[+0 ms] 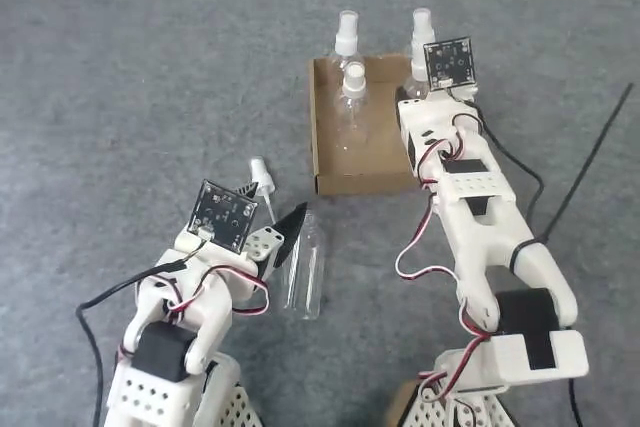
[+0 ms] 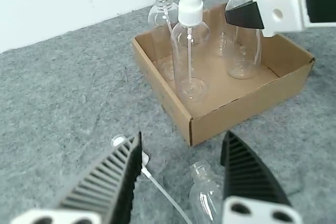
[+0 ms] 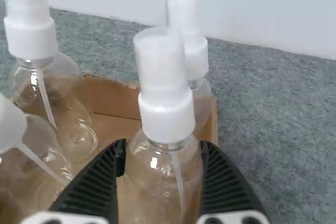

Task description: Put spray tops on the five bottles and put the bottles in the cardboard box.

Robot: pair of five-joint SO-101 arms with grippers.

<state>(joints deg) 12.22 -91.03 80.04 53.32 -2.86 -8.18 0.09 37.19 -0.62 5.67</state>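
Observation:
The cardboard box (image 1: 325,147) stands at the back and holds several clear bottles with white spray tops, such as one (image 1: 353,97) near its middle. My right gripper (image 3: 160,153) is over the box's far right corner, shut on a capped bottle (image 3: 163,124) that stands on the box floor (image 2: 241,51). An uncapped bottle (image 1: 305,262) lies on the grey carpet in front of the box. A loose spray top (image 1: 262,179) with its tube lies beside that bottle's neck. My left gripper (image 2: 181,140) hovers open just above the top (image 2: 126,148) and the bottle's neck (image 2: 202,174).
Grey carpet covers the whole table. A black cable (image 1: 590,162) runs across it to the right of the right arm. A white wall lies behind the box.

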